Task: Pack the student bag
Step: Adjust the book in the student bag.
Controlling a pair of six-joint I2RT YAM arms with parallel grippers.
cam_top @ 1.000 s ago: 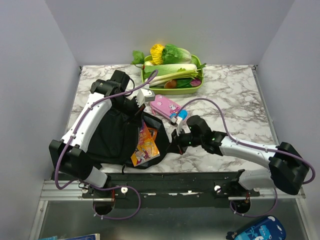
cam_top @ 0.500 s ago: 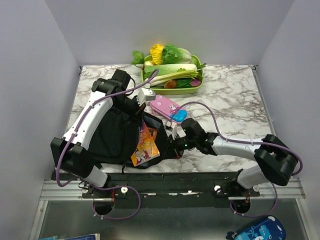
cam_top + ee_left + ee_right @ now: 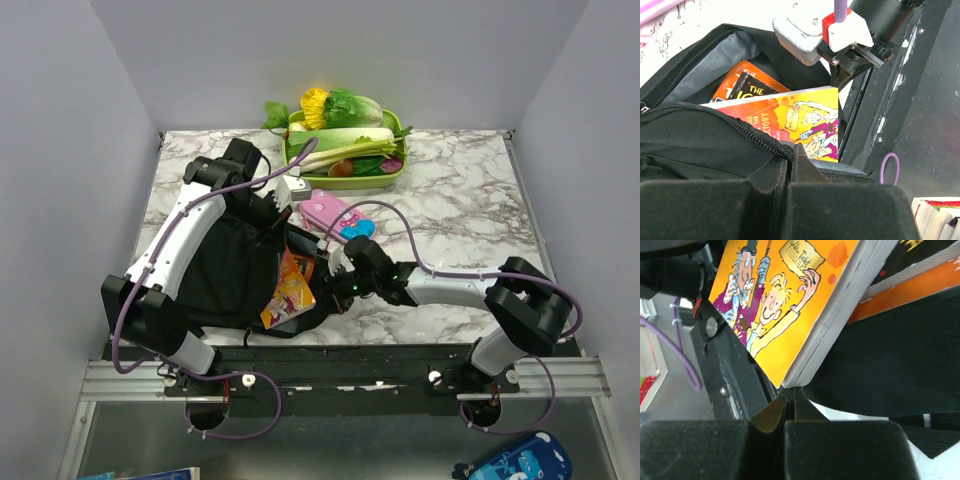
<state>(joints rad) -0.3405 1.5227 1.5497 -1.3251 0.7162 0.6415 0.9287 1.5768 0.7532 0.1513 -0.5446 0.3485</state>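
The student bag (image 3: 222, 268) lies open at the table's front left, black with grey lining (image 3: 700, 70). My left gripper (image 3: 274, 230) is shut on its zip edge (image 3: 760, 140) and holds the mouth up; its tips meet in the left wrist view (image 3: 790, 152). A yellow book (image 3: 288, 297) and an orange book (image 3: 301, 265) stick out of the opening. My right gripper (image 3: 323, 289) is shut on nothing. Its tips (image 3: 790, 392) touch the lower corner of the yellow book (image 3: 785, 300), with the orange book (image 3: 910, 290) behind.
A pink pencil case (image 3: 330, 212) with a blue design on one end lies just behind my right arm. A green tray (image 3: 398, 170) of vegetables stands at the back. The black mounting rail (image 3: 340, 362) runs along the near edge.
My right arm has swung left to the bag's mouth, and its shut tips now meet the yellow book. The left arm and the bag have stayed put.
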